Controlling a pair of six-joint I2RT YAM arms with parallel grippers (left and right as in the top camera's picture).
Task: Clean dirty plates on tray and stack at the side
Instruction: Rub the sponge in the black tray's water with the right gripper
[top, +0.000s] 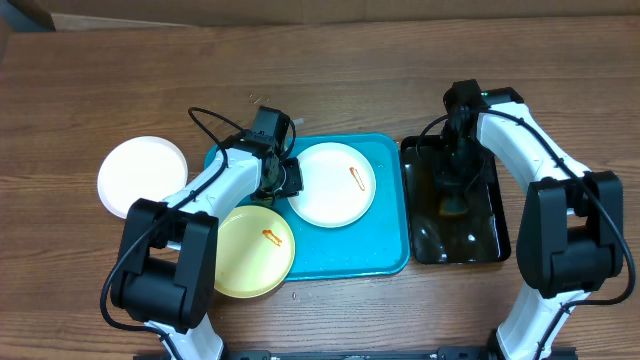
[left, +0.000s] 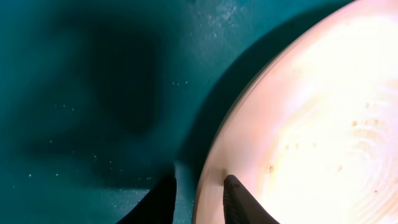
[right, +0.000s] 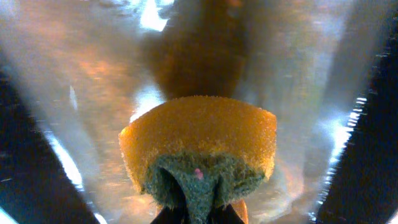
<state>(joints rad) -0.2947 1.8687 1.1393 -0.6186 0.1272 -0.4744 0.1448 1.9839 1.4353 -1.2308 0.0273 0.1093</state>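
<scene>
Now, plate 1: white plate (top: 333, 184) (left: 311, 124), lying on tray, upper middle; red-orange smear (top: 357, 178) on its right part.
Plate 2: yellow plate (top: 252, 250), at tray's lower-left corner, partly over the rim, rest overhanging table; orange smear upper right of its centre.
Plate 3: second white plate (top: 143, 176), on table left of tray, apart from it.
Tray: turquoise tray (top: 385, 255) (left: 93, 93), mid-table.
Left gripper (top: 286, 179) (left: 199, 186): at plate 1's left rim; fingers (left: 239, 202) slightly apart, one over tray floor, one over plate, rim btwn; can't tell if pinching.
Right gripper (top: 455, 205) (right: 198, 211): pressed together on yellow sponge (right: 199, 143) w/ green scouring side, over black tray (top: 490, 235).
Black tray: just right of turquoise tray.
Table (top: 330, 80): brown wood grain.
</scene>
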